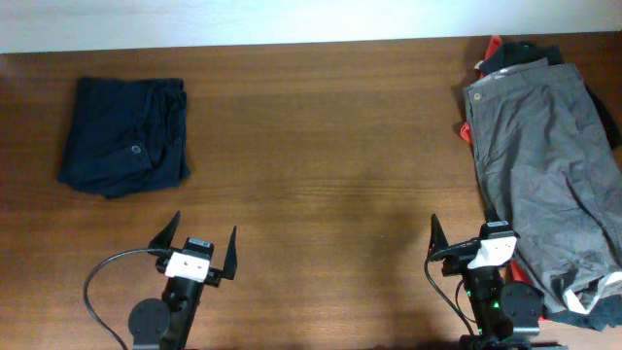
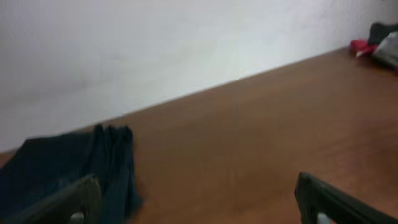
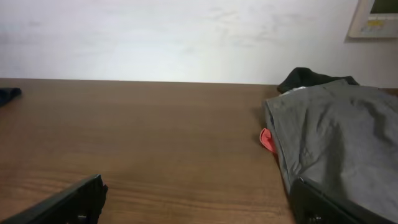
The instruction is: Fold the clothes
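Shorts: the shorts (image 1: pixel 124 136) lie far left on the table (image 1: pixel 330 146) as 1 compact, roughly square bundle. The button (image 1: pixel 134 149) faces up, and the bundle is well apart from both claws.
Left claw: the left claw (image 1: pixel 205 226) stands wide and holds nothing. It sits at the near edge, with the shorts farther away and a little to its left.
Right claw: the right claw (image 1: pixel 473 235) is also wide and empty, at the near right. It is just beside the near-left edge of the trousers (image 1: pixel 544 156), and we cannot tell whether it touches them.
Pile: the trousers cover the right side, with a red garment (image 1: pixel 466 131) and a black garment (image 1: pixel 525 51) showing at their far end. None of these is ours to fold.
Step in hand: we judge the shorts already folded, or 1 tidy-up short of it. Their right edge shows loose, wavy layers in the left wrist view.
Doing it well: if we tidy, we should use the left claw only, since it is the nearer of the 2. We would approach low from the near side and press or pinch the loose right edge. We would then smooth it toward the left so the layers stack flush.
Grip advice: pinching only the top layers would avoid dragging the whole bundle across the wood.
Right arm: we would keep it parked so that its fingers do not snag the trousers.
Risk: soft cotton springs back, so a quick release could reopen the fold. We would let go slowly and lift straight up.
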Tool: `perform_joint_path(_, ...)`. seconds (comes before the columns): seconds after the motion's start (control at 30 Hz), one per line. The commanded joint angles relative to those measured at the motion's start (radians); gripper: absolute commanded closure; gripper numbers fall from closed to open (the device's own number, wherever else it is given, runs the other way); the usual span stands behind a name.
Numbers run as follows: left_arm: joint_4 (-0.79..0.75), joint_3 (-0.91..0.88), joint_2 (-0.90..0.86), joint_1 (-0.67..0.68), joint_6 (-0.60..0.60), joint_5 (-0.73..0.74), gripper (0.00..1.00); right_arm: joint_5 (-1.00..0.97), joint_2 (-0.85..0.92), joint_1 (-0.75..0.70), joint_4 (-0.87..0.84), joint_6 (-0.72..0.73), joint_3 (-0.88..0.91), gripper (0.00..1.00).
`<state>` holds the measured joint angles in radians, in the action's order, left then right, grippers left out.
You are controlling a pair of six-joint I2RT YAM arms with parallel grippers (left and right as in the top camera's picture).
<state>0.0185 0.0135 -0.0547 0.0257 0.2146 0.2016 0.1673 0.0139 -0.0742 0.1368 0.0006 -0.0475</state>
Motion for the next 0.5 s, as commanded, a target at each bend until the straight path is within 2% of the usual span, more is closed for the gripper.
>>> perform_joint_path(0.0,0.045,-0.005,0.045,-0.021,-0.012,-0.015,0.01,0.005,-0.011,-0.006,-0.003,0.003,0.01,0.01)
perform_joint_path(0.47,0.047,-0.005,0.048,-0.035,-0.012,-0.023,0.01,0.005,-0.011,-0.006,-0.003,0.003,0.01,0.01)
